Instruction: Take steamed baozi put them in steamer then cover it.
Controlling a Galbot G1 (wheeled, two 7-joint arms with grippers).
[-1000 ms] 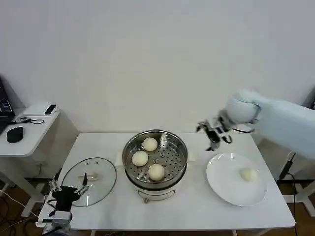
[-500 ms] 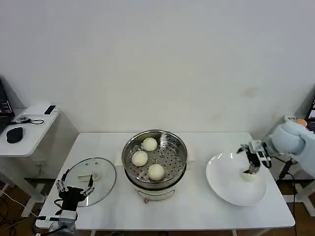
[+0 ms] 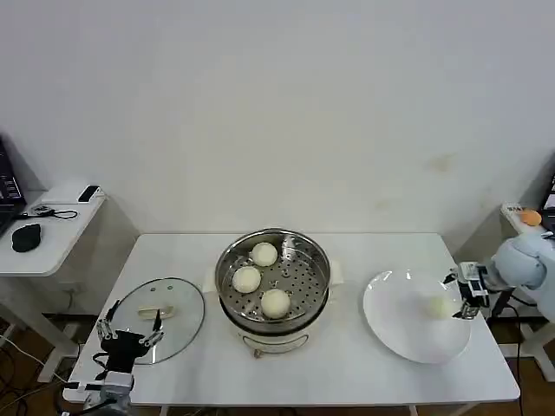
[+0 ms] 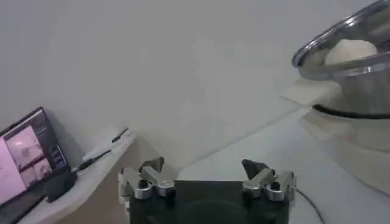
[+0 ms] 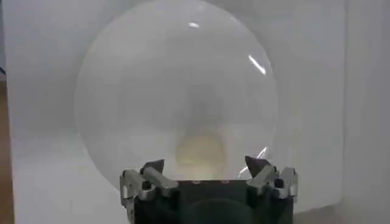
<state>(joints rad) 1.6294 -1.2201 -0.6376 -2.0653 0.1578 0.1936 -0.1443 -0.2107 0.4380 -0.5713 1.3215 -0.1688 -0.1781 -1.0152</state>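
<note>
Baozi (image 5: 199, 150) before right end effector (image 5: 207, 171), seemingly ungripped

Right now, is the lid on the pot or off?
Off. The cover lies flat on the table, left of the open steamer.

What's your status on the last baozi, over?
Right gripper open at the plate edge, facing the last baozi. Three baozi in steamer. Left gripper open over the cover. Nothing blocking.

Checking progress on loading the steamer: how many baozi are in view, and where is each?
4. Three baozi sit in the steamer: back, left, front. The fourth lies on the white plate, by the open right gripper.
</note>
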